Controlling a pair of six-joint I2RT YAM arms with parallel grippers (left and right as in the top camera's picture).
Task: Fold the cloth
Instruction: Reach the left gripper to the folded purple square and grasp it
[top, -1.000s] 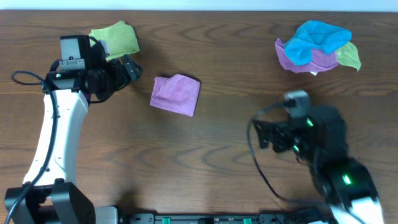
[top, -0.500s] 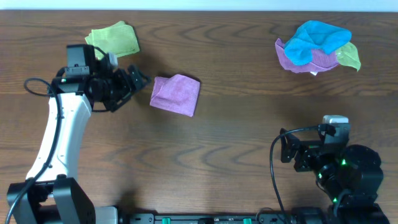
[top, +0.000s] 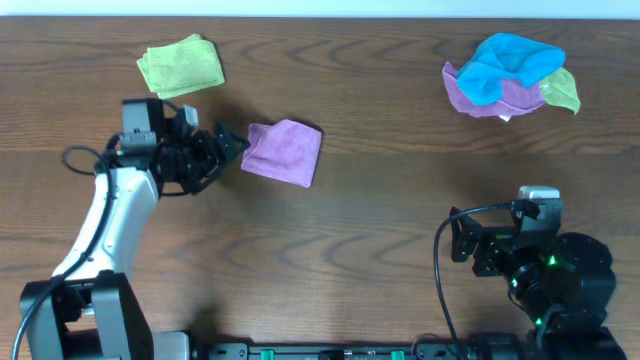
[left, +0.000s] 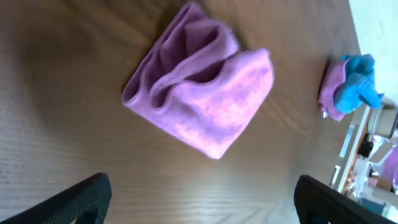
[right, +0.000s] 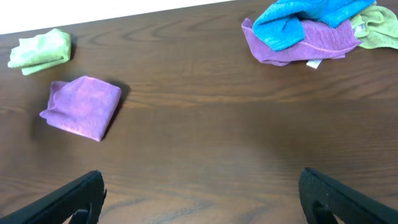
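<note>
Overhead view: the cloth (top: 283, 152), already doubled into a compact pad w/ layered edges facing the left arm, lies centre-left on the tabletop (top: 380, 190), well apart from the green cloth (top: 182, 65) and the blue-and-purple heap (top: 505, 75). Left gripper (top: 228, 142), jaws spread wide and empty, sits just beside the cloth's left edge, prob. lined up to pinch a layer for a further fold. Right gripper (top: 460, 243), likewise wide open w/ nothing held, is parked near its base, presumably to leave the work area free.
</note>
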